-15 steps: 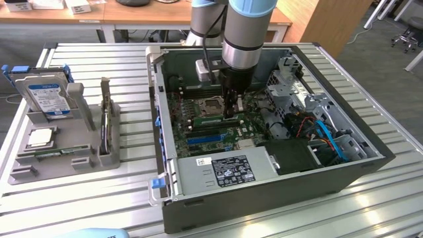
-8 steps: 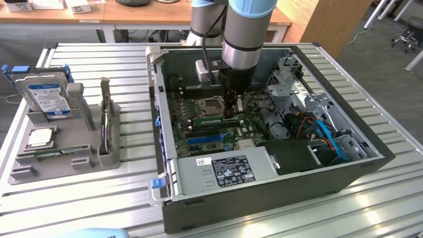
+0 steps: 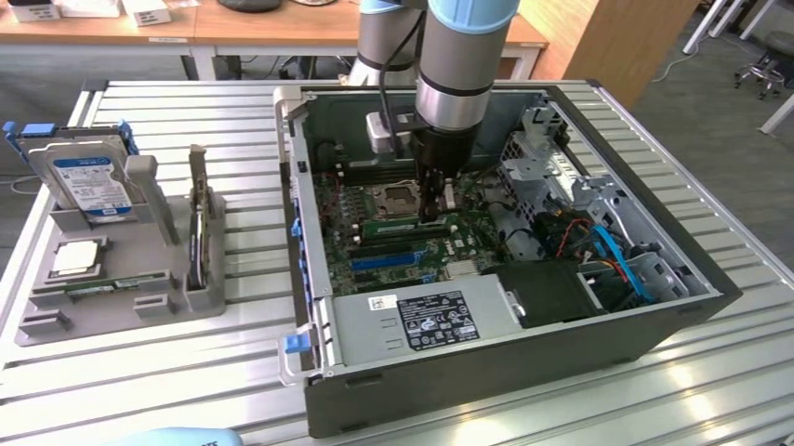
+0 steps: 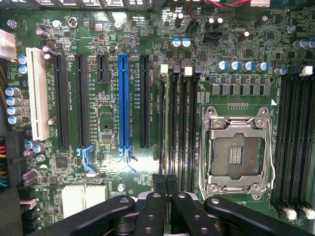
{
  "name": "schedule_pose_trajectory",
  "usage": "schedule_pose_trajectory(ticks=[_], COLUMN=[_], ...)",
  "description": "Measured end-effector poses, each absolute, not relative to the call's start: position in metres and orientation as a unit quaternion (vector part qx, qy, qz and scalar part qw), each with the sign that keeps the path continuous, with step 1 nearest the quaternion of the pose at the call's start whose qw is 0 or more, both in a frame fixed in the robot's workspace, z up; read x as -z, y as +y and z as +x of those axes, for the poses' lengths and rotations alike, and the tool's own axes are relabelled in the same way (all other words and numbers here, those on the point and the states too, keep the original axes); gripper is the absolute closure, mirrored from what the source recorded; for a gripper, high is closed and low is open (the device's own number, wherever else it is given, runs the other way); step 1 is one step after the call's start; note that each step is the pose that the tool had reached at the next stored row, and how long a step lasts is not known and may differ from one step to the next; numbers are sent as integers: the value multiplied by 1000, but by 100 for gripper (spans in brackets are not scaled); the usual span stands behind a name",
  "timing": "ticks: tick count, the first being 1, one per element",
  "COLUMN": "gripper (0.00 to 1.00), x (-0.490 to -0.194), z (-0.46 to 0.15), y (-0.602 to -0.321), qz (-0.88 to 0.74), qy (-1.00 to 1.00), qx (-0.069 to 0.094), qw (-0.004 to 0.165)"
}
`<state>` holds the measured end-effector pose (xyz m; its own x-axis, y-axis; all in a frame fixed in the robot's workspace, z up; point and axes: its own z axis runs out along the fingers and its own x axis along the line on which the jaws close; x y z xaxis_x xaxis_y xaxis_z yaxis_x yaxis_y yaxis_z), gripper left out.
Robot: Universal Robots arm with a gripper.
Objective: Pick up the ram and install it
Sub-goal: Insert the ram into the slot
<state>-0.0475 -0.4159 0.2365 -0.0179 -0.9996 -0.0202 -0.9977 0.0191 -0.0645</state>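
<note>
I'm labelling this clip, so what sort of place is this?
Probably a robotics lab workbench: an open grey metal desktop computer case on a slatted aluminium table, beside a grey plastic parts holder, with wooden desks behind.

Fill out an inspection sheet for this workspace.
Surface: slatted metal table, carrying an open PC case and a grey tray.
Job's things: ram stands on edge in a slot beside the empty CPU socket.
Clutter: hard drive and CPU chip in the tray.
Grippers: gripper shut, tips at the ram's end; cannot tell whether it grips the ram.
Cables: blue and orange cables inside the case; black cable along the arm.
Surroundings: wooden desks and an office chair behind the table.
</note>
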Motion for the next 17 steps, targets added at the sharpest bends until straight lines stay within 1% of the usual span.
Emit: schedule_pose_trajectory(ticks=[17], gripper=[88], x=[-234], z=[-48], y=[-416], qz=[-701], qy=[713], qx=[16], qw=[30])
